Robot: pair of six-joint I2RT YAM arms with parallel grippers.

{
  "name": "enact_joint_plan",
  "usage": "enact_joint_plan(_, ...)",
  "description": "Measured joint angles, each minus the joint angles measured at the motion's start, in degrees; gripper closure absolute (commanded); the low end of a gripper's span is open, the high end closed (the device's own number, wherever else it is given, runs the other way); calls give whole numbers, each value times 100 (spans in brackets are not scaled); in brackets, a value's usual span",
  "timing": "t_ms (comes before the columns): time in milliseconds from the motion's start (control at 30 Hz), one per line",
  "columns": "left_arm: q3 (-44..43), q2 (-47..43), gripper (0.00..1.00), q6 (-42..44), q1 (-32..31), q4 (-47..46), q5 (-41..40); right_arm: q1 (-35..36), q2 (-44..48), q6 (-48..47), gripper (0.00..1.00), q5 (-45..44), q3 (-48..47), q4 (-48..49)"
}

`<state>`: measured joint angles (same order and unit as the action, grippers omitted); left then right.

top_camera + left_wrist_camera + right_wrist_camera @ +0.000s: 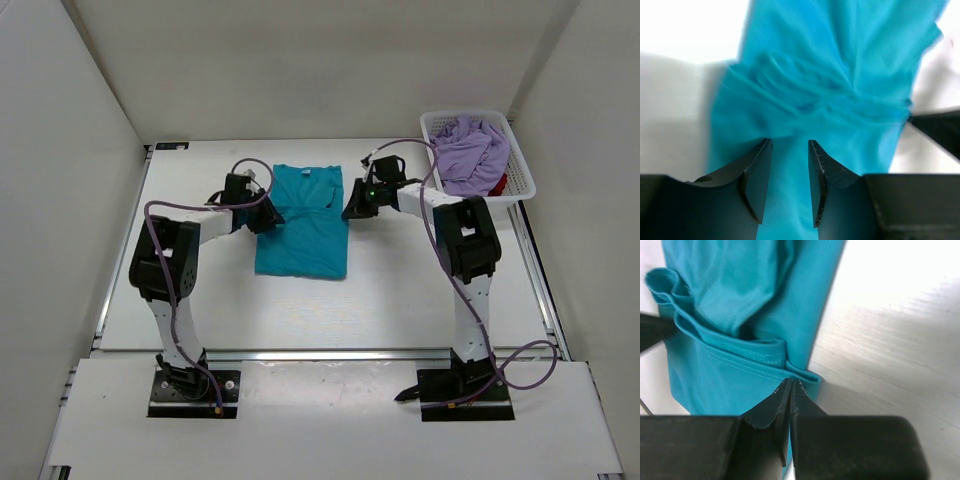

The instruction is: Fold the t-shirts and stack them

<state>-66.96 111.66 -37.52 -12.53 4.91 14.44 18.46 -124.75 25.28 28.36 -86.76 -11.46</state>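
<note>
At table centre your teal shirt (302, 225) lies partly folded, collar toward twelve o'clock. Your right gripper (791, 384) is clamped on its three o'clock hem. Your left gripper (789, 146) is partly open at nine o'clock, cloth between the fingers. Clamp left firmly, then lift both sides evenly. The lavender shirt (470, 150) sits in the basket (522, 176) at two o'clock.

I'm holding the left arm (165, 262) bent at the elbow, its forearm reaching inward to the right. The left gripper (788, 146) is sitting with its fingers parted, and cloth of the teal t-shirt (840, 75) is lying between them. The right arm (468, 245) is mirroring that pose, reaching inward to the left. The right gripper (791, 384) is pinching the shirt's hemmed edge, fingers pressed together.
</note>
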Motion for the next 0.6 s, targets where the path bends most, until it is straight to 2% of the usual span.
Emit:
enact_joint_plan(67,201,-251,52,-9,-120,-33,-2,15,48,-13,95,-13,-72,-59)
enact_joint_plan(133,514,-704,51,0,-245,-66,-50,52,245,-24,79,-68,7,-122)
enact_joint_plan(167,693,-997,51,2,-302,-59,-85,72,417,20,76,-118,122,-125)
enact_joint_plan(200,896,-1325,51,13,-369,-79,-153,103,651,33,70,-186,328,-81)
enact_joint_plan(267,1329,-1961,51,24,-431,-140,-238,157,1340,151,64,-295,949,111)
enact_joint_plan(433,2754,-3270,47,50,-262,-275,-428,393,2997,520,61,-396,2739,807)
enact_joint_plan(600,3668,-3418,40,146,-37,-20,-623,763,3475,763,58,-457,4212,1198)
